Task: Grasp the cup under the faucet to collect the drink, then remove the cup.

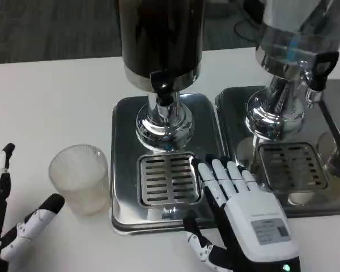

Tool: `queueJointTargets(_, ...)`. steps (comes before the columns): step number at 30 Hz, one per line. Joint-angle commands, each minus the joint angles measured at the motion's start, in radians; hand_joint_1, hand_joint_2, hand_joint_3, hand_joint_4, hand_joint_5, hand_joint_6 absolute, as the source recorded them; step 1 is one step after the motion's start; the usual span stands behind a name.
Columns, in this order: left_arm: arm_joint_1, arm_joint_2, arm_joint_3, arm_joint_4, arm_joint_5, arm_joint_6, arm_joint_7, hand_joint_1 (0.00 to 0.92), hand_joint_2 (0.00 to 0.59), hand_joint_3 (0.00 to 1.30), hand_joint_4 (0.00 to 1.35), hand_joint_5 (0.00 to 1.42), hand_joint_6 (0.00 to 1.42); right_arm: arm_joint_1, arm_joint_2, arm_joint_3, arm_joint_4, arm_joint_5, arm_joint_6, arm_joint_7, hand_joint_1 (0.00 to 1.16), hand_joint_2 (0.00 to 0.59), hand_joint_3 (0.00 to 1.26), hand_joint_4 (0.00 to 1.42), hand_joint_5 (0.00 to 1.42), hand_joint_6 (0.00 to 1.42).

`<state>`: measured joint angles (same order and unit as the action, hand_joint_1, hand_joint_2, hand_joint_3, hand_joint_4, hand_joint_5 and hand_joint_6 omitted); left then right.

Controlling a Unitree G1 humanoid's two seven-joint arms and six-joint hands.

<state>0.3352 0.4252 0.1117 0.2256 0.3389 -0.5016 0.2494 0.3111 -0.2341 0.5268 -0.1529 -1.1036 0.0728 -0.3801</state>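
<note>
- White and black fingers of the left robot hand [14, 226] spread apart at the lower left of the frame, holding nothing.
- Just right of those fingers, at the lower left centre, the clear ribbed cup [79, 178] stands upright on the white surface [51, 96]; it looks empty, with no drink visible inside.
- The cup sits just beside the left edge of the steel drip tray [124, 170], not under the faucet [163, 85] of the dark dispenser [161, 34] at the upper centre.
- The tray's slotted grate [169, 178] lies below the faucet, bare.
- The right robot hand [241, 218], at the lower right centre, lies flat and open with fingers extended over the tray's right edge, well apart from the cup.
- A grey label on its white back carries writing too small to read.
- A second dispenser [294, 51] with its own tray [289, 164] stands at the upper right.
</note>
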Motion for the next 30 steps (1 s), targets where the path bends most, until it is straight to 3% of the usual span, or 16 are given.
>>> queueJointTargets(1, -0.047, 0.002, -0.035, 0.078, 0.061, -0.023, 0.011, 0.036, 0.0, 0.0, 0.0, 0.0, 0.0, -0.008, 0.002, 0.001, 0.026, 0.026, -0.008, -0.004, 0.45, 0.433, 0.05, 0.0, 0.0, 0.05)
queueJointTargets(3, -0.071, 0.003, -0.039, 0.114, 0.066, -0.031, 0.014, 0.079, 0.0, 0.0, 0.0, 0.0, 0.0, -0.011, 0.01, 0.009, 0.029, 0.017, 0.0, -0.015, 0.45, 0.433, 0.05, 0.0, 0.0, 0.05)
queueJointTargets(7, -0.126, 0.02, -0.07, 0.206, 0.106, -0.074, 0.037, 0.101, 0.0, 0.0, 0.0, 0.0, 0.0, -0.008, 0.014, 0.003, 0.03, 0.029, 0.005, -0.011, 0.45, 0.433, 0.06, 0.0, 0.0, 0.07)
queueJointTargets(14, -0.223, 0.012, -0.1, 0.366, 0.124, -0.146, 0.093, 0.127, 0.0, 0.0, 0.0, 0.0, 0.0, -0.007, 0.015, 0.003, 0.03, 0.031, 0.0, -0.017, 0.45, 0.433, 0.06, 0.0, 0.0, 0.1)
queueJointTargets(23, -0.318, 0.02, -0.165, 0.496, 0.185, -0.181, 0.176, 0.172, 0.009, 0.0, 0.0, 0.01, 0.0, 0.006, 0.024, 0.015, 0.029, 0.027, 0.007, -0.012, 0.45, 0.442, 0.09, 0.01, 0.0, 0.13)
queueJointTargets(30, -0.357, 0.012, -0.201, 0.538, 0.215, -0.179, 0.258, 0.245, 0.028, 0.0, 0.0, 0.11, 0.04, 0.017, 0.024, 0.015, 0.02, 0.029, 0.01, -0.004, 0.46, 0.447, 0.1, 0.03, 0.03, 0.15)
